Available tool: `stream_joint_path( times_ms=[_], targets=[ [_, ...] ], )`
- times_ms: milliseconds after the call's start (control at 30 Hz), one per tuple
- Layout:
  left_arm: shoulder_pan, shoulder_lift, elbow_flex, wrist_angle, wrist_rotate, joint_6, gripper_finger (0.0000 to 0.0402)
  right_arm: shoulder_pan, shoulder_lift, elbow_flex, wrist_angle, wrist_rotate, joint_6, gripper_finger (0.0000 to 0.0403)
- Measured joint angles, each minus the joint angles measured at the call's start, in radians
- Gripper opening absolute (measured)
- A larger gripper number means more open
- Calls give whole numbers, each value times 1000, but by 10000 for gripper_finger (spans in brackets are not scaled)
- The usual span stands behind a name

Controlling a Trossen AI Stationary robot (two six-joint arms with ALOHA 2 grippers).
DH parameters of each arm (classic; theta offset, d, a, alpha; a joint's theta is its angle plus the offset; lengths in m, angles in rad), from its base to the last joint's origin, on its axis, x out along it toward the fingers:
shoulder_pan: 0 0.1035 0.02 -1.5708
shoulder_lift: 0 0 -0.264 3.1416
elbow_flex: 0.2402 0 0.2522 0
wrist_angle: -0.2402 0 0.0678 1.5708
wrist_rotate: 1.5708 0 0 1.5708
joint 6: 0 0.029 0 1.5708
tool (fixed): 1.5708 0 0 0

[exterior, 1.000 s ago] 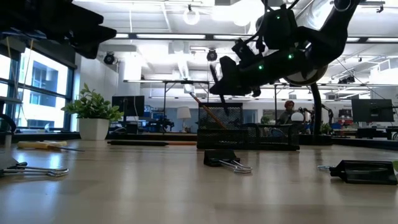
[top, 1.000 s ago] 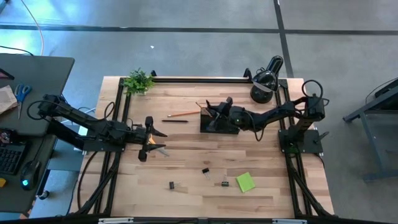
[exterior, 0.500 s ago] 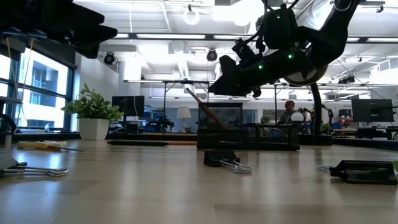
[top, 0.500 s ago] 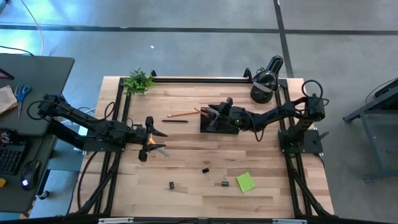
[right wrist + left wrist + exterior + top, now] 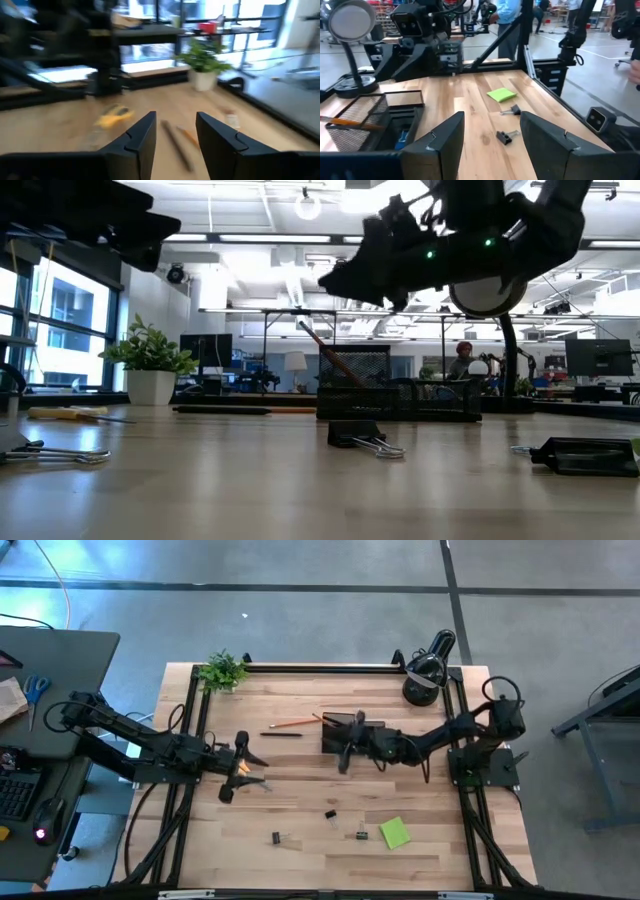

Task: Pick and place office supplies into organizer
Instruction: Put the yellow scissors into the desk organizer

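No readable txt, labels, brand names, nos. or signs in any view; nothing legible on table, arms or room bkgd.

Seen from above, a light wooden table (image 5: 300, 840) carries a small black rectangular mesh organizer (image 5: 336, 724) near its middle. The right arm's dark gripper (image 5: 345, 755) hangs at the organizer's near edge. An orange pencil (image 5: 292, 723) and a black pen (image 5: 282, 734) lie just left of it. The left arm's gripper (image 5: 243, 768) hovers farther left, fingers spread. A lime-green sticky-note pad (image 5: 394, 833) and three tiny black binder clips (image 5: 330, 814) sit nearer the front.
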Motion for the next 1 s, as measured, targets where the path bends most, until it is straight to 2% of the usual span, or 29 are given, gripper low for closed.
stream_joint_path(
  times_ms=[167, 333, 433, 667, 1000],
  targets=[
    [0, 0, 0, 0, 6, -16, 184, 28, 0, 0, -13, -81, 93, 149],
    [0, 0, 0, 6, 4, -22, 184, 38, 0, 0, -21, -131, 33, 158],
    [0, 0, 0, 23, -2, -22, 184, 38, 0, 0, 2, -126, 19, 157],
    [0, 0, 0, 18, -53, -19, 184, 56, -1, 0, -27, -84, 121, 139],
    [0, 0, 0, 7, -42, -19, 184, 191, 0, 0, -105, -13, 170, 119]
  ],
)
